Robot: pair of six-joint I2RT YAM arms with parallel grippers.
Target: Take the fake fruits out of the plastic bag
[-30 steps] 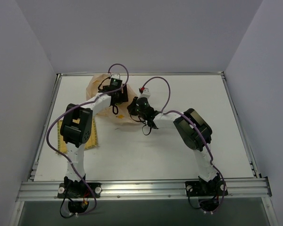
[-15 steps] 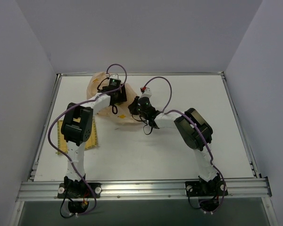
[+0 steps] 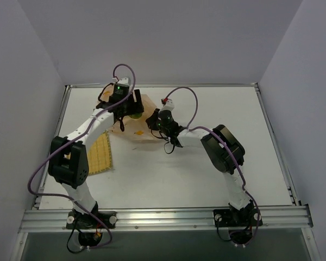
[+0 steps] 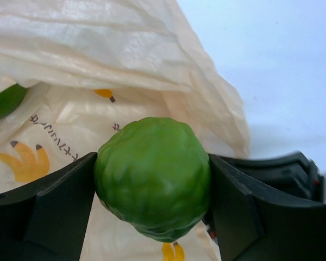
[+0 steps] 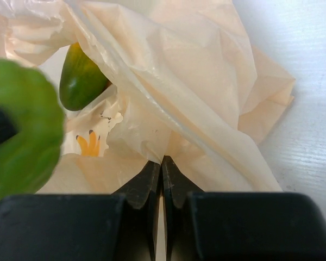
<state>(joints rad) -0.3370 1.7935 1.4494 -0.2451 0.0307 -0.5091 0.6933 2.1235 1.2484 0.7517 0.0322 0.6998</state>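
My left gripper (image 4: 152,185) is shut on a bumpy round green fake fruit (image 4: 153,176) and holds it above the pale peach plastic bag (image 4: 114,65); the fruit also shows in the top view (image 3: 136,115) and, blurred, in the right wrist view (image 5: 22,128). A second, smooth green fruit lies inside the bag (image 5: 81,81), and its edge shows in the left wrist view (image 4: 5,100). My right gripper (image 5: 162,163) is shut on a fold of the bag (image 5: 195,92), at the bag's right side in the top view (image 3: 155,124).
A flat yellow woven mat (image 3: 100,152) lies left of the bag, partly under the left arm. The white table (image 3: 206,174) has raised rails at its edges. The bag (image 3: 138,128) lies at the back, left of centre.
The left arm has swung up and leftward, lifting the green fruit out of the bag. The mat is more exposed. The right gripper has stayed pinched on the bag.
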